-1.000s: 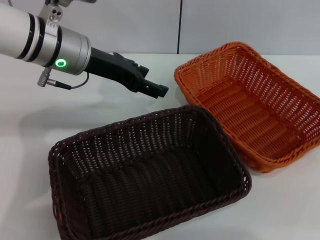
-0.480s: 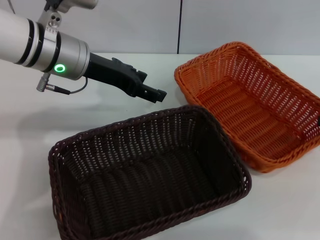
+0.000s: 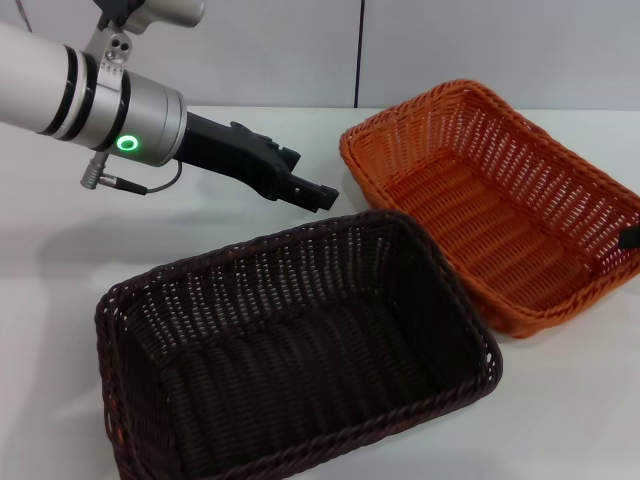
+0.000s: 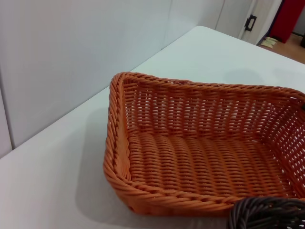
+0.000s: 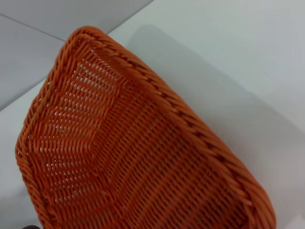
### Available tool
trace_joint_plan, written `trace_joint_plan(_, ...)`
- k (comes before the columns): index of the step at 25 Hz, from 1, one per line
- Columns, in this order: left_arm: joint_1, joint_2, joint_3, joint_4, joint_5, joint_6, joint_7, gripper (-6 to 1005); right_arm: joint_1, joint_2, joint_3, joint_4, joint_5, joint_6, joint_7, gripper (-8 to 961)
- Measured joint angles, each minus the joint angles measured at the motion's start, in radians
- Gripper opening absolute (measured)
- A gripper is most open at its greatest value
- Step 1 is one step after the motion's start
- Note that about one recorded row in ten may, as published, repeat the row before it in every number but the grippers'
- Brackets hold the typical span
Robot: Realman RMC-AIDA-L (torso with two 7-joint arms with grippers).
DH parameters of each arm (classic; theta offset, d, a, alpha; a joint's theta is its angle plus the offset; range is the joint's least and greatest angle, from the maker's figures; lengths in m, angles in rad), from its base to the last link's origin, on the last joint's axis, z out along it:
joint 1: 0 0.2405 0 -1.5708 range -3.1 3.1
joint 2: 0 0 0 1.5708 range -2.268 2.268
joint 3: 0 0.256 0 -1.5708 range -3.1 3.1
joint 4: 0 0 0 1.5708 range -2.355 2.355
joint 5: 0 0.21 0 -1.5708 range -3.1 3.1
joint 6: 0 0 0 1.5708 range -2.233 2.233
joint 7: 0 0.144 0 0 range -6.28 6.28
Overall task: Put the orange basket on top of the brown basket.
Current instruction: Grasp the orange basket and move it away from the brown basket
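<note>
The orange basket (image 3: 500, 220) lies on the white table at the right rear, its near left side almost against the brown basket (image 3: 300, 360), which sits front and centre. My left gripper (image 3: 322, 196) hovers above the table just behind the brown basket's far rim, pointing at the orange basket's left corner with a gap between them. The left wrist view looks into the orange basket (image 4: 200, 152), with a bit of the brown basket's rim (image 4: 267, 214) in front. A dark sliver of my right gripper (image 3: 632, 238) shows at the orange basket's right rim. The right wrist view is filled by the orange basket (image 5: 133, 157).
The white table (image 3: 230, 225) ends at a grey wall (image 3: 450, 50) right behind the orange basket. Bare table lies to the left, under and behind my left arm (image 3: 90, 95).
The orange basket has shifted a little to the left. My left gripper has moved slightly right and down toward it. The dark right gripper part has come into view at the right edge.
</note>
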Motion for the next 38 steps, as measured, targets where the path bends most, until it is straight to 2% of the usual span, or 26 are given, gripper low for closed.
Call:
trace_joint_plan(6,-0.003,-0.002,0.000,0.010,0.000,0.011,0.005,859,-0.024,0.017,0.015,-0.007,0.023,0.040,-0.060,562)
trace_joint_plan(10,-0.003,-0.002,0.000,0.011,0.000,0.020,0.005,858,-0.031,0.021,0.016,-0.008,0.030,0.061,-0.072,403)
trace_joint_plan(19,-0.003,-0.002,0.000,0.023,0.000,0.051,0.005,854,-0.041,0.024,0.018,-0.014,0.030,0.091,-0.103,371)
trace_joint_plan(28,-0.003,-0.001,0.000,0.032,0.000,0.078,0.004,850,-0.102,0.028,0.072,-0.030,0.070,0.163,-0.120,338)
trace_joint_plan(38,0.002,-0.006,-0.008,0.030,-0.008,0.134,0.004,846,-0.180,0.057,0.097,-0.117,0.096,0.229,-0.123,261)
